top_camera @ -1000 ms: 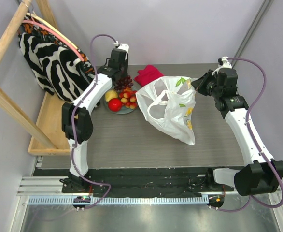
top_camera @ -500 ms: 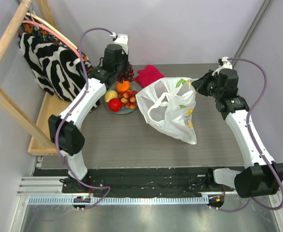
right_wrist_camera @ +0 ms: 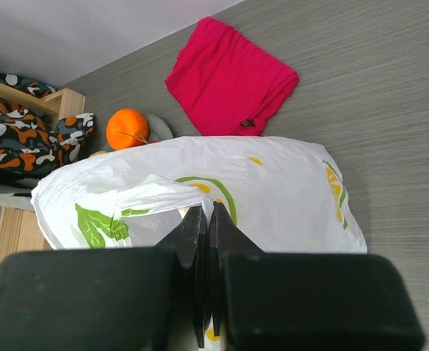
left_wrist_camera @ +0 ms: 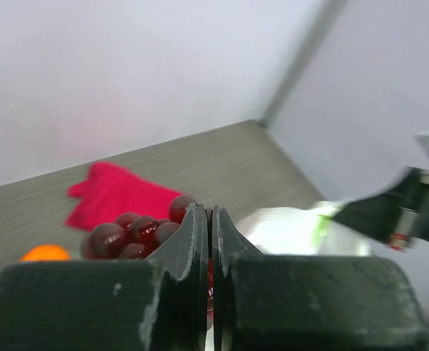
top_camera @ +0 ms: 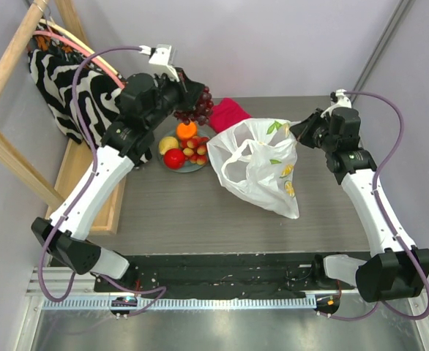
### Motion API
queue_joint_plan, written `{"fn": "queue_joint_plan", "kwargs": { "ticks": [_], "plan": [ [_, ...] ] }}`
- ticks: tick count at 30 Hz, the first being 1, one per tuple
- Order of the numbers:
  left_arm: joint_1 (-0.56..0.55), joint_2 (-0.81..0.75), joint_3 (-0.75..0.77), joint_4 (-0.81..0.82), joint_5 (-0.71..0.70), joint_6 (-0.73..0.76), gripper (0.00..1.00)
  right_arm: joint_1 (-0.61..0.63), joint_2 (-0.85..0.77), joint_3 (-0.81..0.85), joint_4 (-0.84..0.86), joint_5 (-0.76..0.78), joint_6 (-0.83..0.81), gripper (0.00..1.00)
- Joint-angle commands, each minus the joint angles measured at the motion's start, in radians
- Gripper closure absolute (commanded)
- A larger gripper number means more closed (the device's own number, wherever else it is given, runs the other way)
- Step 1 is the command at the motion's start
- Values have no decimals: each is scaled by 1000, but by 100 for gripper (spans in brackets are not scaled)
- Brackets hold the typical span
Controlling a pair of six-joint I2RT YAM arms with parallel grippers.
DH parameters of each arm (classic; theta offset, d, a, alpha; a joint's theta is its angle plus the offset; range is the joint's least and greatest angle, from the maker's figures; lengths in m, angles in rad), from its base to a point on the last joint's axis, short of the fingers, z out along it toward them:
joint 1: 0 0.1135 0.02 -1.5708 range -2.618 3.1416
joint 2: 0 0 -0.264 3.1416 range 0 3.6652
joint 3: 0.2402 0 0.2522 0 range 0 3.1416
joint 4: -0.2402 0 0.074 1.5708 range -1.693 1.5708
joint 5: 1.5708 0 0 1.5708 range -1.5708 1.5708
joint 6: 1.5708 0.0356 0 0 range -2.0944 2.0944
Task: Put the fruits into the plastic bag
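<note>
My left gripper [top_camera: 188,92] is shut on the dark purple grape bunch [top_camera: 198,107], which hangs in the air above the back of the grey-green plate [top_camera: 188,168]. In the left wrist view the grapes [left_wrist_camera: 130,234] sit just left of the closed fingertips [left_wrist_camera: 210,213]. An orange [top_camera: 186,130], a yellow fruit [top_camera: 168,144], a red apple [top_camera: 174,158] and a cluster of small red-yellow fruits [top_camera: 197,149] lie on the plate. The white plastic bag [top_camera: 257,167] lies right of the plate. My right gripper [top_camera: 297,129] is shut on the bag's handle [right_wrist_camera: 167,196], holding its mouth up.
A crimson cloth [top_camera: 227,113] lies behind the bag. A zebra-striped fabric bag [top_camera: 64,84] hangs from a wooden rack [top_camera: 9,157] at the left. A wooden tray edge [top_camera: 110,208] borders the table's left side.
My left arm has lifted the grape bunch off the plate and swung it up toward the back, uncovering the orange. The right arm and bag have stayed put.
</note>
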Motion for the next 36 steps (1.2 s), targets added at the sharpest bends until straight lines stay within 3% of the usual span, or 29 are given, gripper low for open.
{"fn": "queue_joint_plan", "kwargs": {
  "ticks": [1,5,11,27,36],
  "plan": [
    [-113,2,-3,140,167,-119,100,1,-29,-15,65,-15,14,99],
    [-244,22,-9,151,164,-112,100,3,-33,-21,64,-29,8,99],
    [-337,54,-27,141,145,-116,100,3,-50,-45,65,-46,11,99],
    [-372,110,-83,117,142,-164,100,3,-96,-82,87,-65,32,99],
    [-409,172,-73,158,233,-231,100,6,-112,-99,73,-85,40,99]
  ]
}}
